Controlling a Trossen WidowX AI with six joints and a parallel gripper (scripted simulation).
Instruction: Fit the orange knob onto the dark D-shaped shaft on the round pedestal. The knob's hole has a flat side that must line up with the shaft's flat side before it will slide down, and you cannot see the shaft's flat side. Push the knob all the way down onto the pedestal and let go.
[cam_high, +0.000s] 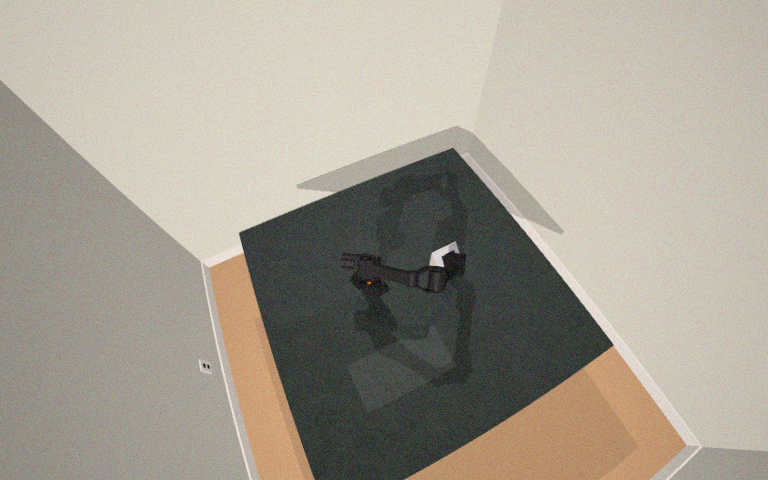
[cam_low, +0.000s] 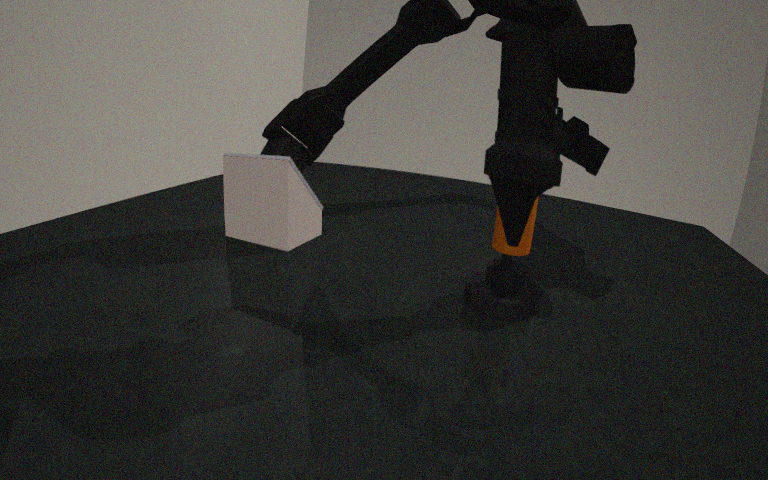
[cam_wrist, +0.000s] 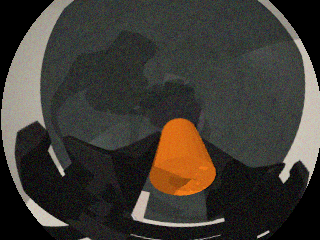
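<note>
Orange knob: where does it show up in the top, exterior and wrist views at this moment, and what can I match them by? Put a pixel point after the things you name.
Top: a tiny orange speck left of the picture's center, mostly hidden by the arm.
Exterior: right of center, the orange knob (cam_high: 369, 282) (cam_low: 525, 242) (cam_wrist: 181, 150) held in the gripper (cam_low: 514, 244) above the round pedestal (cam_low: 474, 302).
Wrist: just below and right of center, large.
Shared landmark: the dark table top (cam_high: 453, 407) (cam_low: 396, 407) (cam_wrist: 240, 90).

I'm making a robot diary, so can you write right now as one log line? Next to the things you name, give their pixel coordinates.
gripper (cam_low: 514, 240) (cam_wrist: 179, 139): shut on knob | knob (cam_low: 501, 240) (cam_wrist: 181, 150): above pedestal (cam_low: 481, 308) | letting go: not yet
</note>
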